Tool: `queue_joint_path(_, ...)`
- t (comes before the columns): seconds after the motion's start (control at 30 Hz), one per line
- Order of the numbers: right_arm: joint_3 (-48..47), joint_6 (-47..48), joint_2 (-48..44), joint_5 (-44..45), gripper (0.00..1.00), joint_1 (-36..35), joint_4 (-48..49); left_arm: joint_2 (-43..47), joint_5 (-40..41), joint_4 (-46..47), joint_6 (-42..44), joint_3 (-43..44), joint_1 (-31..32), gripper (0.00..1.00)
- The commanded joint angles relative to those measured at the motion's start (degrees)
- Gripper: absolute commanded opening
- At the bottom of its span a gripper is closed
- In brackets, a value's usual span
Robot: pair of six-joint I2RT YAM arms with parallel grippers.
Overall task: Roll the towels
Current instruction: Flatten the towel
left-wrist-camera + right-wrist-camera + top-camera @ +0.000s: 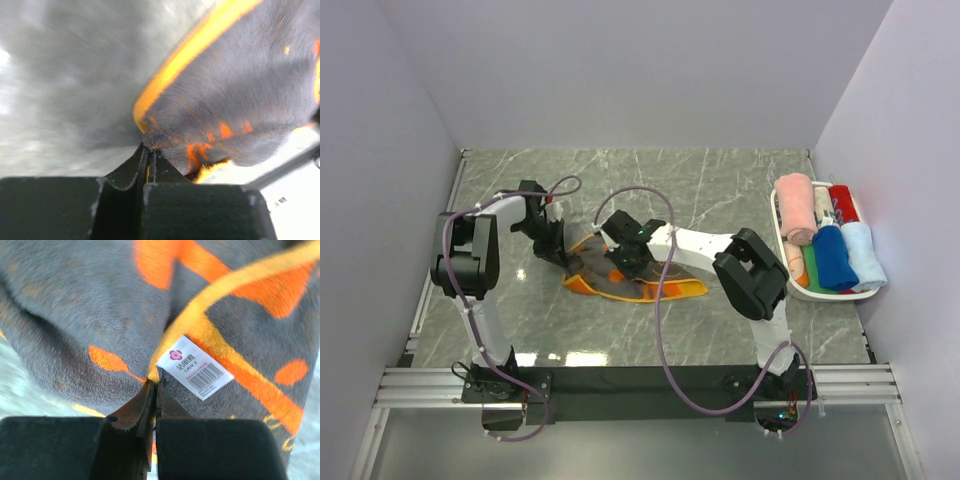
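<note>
Left fingers (131, 175): pressed together, pinching the grey-and-orange towel (240, 85) at its orange-edged corner.
Right fingers (131, 414): pinching the same towel's hem (just beside its white label (196, 367)).
Towel: bunched between both arms, on the counter (720, 190).

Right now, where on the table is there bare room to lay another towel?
Bare marble table lies between the grey-and-orange towel and the back wall, and between that towel and the near rail. Crowded: the centre around that towel, and the basket side.
</note>
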State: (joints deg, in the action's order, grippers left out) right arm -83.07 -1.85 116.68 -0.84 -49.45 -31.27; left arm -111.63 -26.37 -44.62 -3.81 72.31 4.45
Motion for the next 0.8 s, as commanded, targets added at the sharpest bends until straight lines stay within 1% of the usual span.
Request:
queue_joint_path(0.0,3.52,0.79,-6.88,2.34,0.0,4.88,-2.83,-2.36,9.93,0.16,4.49,5.62,-2.16,0.0)
queue_joint_path(0.03,3.7,0.97,-8.13,1.9,0.0,7.07,-3.27,-2.36,10.8,-0.37,6.08,6.86,-3.12,0.0)
queue_joint_path(0.13,3.97,1.32,-12.35,0.5,0.0,10.59,-5.03,-3.24,13.62,-2.31,10.66,12.31,-4.27,0.0)
queue_joint_path(0.2,4.31,3.6,-14.54,-0.74,0.0,13.76,-6.52,-4.38,14.77,-3.45,13.38,16.44,-4.27,0.0)
queue_joint_path(0.37,7.74,5.53,-17.8,-0.56,0.0,20.43,-6.88,-9.72,16.35,-3.89,16.46,27.24,-4.18,0.01)
queue_joint_path(0.4,8.27,5.63,-17.89,-0.91,0.0,21.49,-7.05,-10.61,15.74,-4.24,16.99,28.83,-4.18,0.04)
queue_joint_path(0.43,8.19,5.71,-17.81,-1.44,0.0,22.11,-7.4,-11.4,14.69,-5.9,17.35,30.33,-4.18,0.16)
queue_joint_path(0.47,7.84,5.89,-17.63,-3.1,0.0,22.81,-8.36,-12.2,13.55,-7.05,17.7,32.69,-4.18,0.22)
queue_joint_path(0.5,7.14,5.89,-17.02,-3.98,0.0,23.43,-8.72,-12.12,10.75,-7.67,17.7,33.15,-4.27,0.28)
queue_joint_path(0.53,6.78,5.89,-16.67,-4.95,0.0,23.44,-8.98,-11.85,9.42,-8.11,17.61,33.16,-4.27,0.37)
queue_joint_path(0.57,6.52,6.15,-16.4,-7.57,0.0,23.52,-9.51,-10.81,8.62,-8.46,17.44,32.11,-4.27,0.41)
queue_joint_path(0.6,5.82,5.98,-15.62,-8.9,0.0,23.26,-9.69,-10.19,7.57,-8.46,16.48,31.23,-4.27,0.47)
queue_joint_path(0.67,4.76,5.45,-14.3,-12.41,0.0,22.82,-10.48,-7.91,7.65,-8.2,15.07,28.17,-4.27,0.5)
queue_joint_path(0.73,4.23,5.45,-12.54,-12.96,0.0,21.6,-10.48,-5.97,6.08,-7.77,13.58,25.7,-4.27,0.51)
queue_joint_path(0.77,4.32,5.71,-12.18,-12.87,0.0,21.07,-10.31,-3.79,5.72,-6.28,13.05,22.64,-4.27,0.52)
